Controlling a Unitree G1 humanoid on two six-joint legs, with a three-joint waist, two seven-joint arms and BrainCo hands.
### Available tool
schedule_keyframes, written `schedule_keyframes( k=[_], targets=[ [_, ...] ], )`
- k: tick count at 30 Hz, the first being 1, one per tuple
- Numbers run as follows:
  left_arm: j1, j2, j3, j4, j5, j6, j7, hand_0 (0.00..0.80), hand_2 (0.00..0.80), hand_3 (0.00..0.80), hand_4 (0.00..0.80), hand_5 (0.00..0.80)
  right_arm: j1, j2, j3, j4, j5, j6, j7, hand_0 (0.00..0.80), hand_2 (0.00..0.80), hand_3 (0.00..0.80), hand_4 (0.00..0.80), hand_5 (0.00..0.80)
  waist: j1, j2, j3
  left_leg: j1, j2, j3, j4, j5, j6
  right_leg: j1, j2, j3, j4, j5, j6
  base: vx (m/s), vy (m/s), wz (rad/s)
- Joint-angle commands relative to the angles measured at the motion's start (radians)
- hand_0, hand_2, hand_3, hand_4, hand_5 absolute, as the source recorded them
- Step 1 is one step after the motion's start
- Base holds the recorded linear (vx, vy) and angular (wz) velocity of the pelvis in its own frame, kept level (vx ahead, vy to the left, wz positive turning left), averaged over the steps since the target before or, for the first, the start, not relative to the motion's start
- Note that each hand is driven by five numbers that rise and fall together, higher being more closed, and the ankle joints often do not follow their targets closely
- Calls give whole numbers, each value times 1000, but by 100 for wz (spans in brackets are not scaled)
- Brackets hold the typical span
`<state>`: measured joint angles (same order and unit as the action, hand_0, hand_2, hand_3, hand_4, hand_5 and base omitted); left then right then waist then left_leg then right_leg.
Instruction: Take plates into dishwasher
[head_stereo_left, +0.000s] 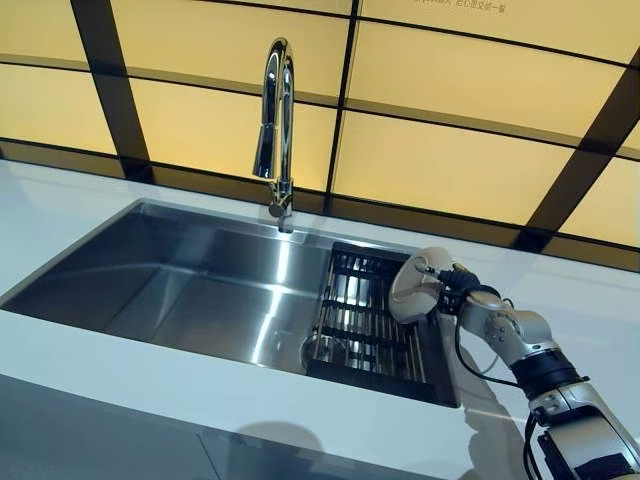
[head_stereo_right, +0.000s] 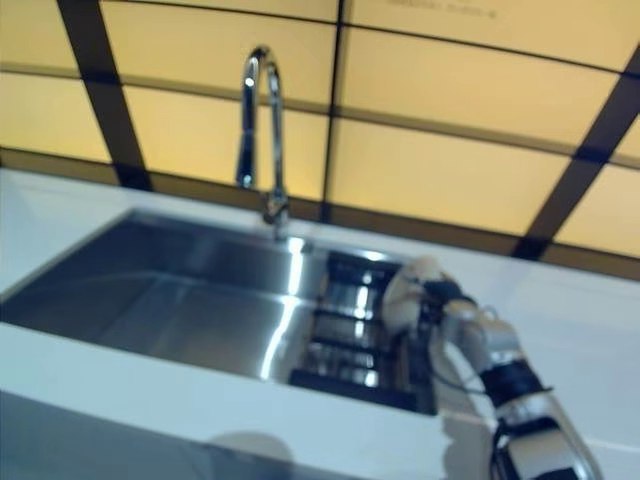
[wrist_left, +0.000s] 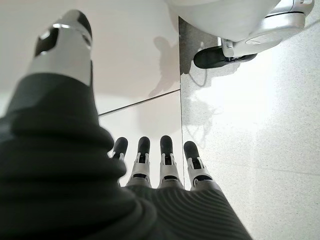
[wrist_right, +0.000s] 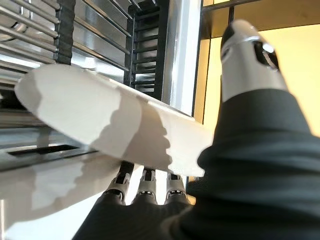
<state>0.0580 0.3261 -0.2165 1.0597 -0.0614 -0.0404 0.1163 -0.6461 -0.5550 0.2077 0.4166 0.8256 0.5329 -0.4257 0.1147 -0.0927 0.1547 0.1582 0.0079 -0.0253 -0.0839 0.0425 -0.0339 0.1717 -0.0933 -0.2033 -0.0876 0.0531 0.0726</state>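
A white plate (head_stereo_left: 412, 290) is tilted on edge above the right end of the black wire rack (head_stereo_left: 365, 330) that sits in the steel sink (head_stereo_left: 200, 290). My right hand (head_stereo_left: 465, 290) is open, reaching for the plate from its right side. In the right wrist view the plate (wrist_right: 100, 120) lies across the fingers (wrist_right: 145, 182), with the thumb (wrist_right: 247, 60) over its rim and the rack's bars behind it. My left hand (wrist_left: 55, 150) shows only in its own wrist view, hanging low over the floor with straight fingers (wrist_left: 170, 160) and holding nothing.
A tall chrome faucet (head_stereo_left: 275, 130) rises at the sink's back edge. White countertop (head_stereo_left: 590, 310) surrounds the sink, with a wide strip along the front. A yellow panelled wall (head_stereo_left: 440, 160) with dark bands stands close behind.
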Motion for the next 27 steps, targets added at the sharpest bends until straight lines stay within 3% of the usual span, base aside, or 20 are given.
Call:
schedule_keyframes(
  k=[1, 11, 12, 13, 14, 27],
  targets=[
    [-71, 9, -62, 13, -25, -6, 9, 0, 0, 0, 0, 0, -125, 26, 52, 34, 4, -28, -8, 0, 0, 0, 0, 0, 31, -7, 4, -16, -18, 61, 49, -53, 4, -1, 3, -14, 27, 3, 21, 0, 0, 0],
    [-78, 5, -69, 10, -39, 2, 14, 0, 0, 0, 0, 0, -149, 68, 78, 74, 13, -19, -53, 0, 0, 0, 0, 0, 43, -3, 13, -18, -22, 54, 55, -53, 8, -3, -2, -21, 34, 6, 23, 0, 0, 0],
    [-80, 4, -69, 11, -40, 3, 16, 0, 0, 0, 0, 0, -150, 73, 80, 79, 6, -17, -56, 179, 179, 179, 179, 179, 44, -3, 14, -20, -22, 54, 56, -52, 8, -3, -2, -22, 35, 6, 23, 0, 0, 0],
    [-80, 3, -70, 11, -39, 3, 16, 0, 0, 0, 0, 0, -151, 77, 83, 86, 16, -20, -70, 662, 662, 662, 662, 662, 47, -4, 15, -21, -22, 52, 56, -52, 8, -2, -3, -23, 34, 7, 23, 0, 0, 0],
    [-79, 4, -70, 12, -40, 1, 16, 0, 0, 0, 0, 0, -153, 77, 83, 92, 7, -17, -70, 800, 800, 800, 800, 800, 49, -4, 16, -21, -22, 51, 56, -52, 8, -2, -3, -25, 35, 6, 24, 0, 0, 0],
    [-75, 4, -71, 3, -47, -2, 19, 0, 0, 0, 0, 0, -150, 89, 73, 111, -5, -63, -70, 800, 800, 800, 800, 800, 57, 2, 23, -23, -26, 39, 60, -52, 11, -2, -7, -29, 42, 6, 23, 2, 4, 3]
  ],
)
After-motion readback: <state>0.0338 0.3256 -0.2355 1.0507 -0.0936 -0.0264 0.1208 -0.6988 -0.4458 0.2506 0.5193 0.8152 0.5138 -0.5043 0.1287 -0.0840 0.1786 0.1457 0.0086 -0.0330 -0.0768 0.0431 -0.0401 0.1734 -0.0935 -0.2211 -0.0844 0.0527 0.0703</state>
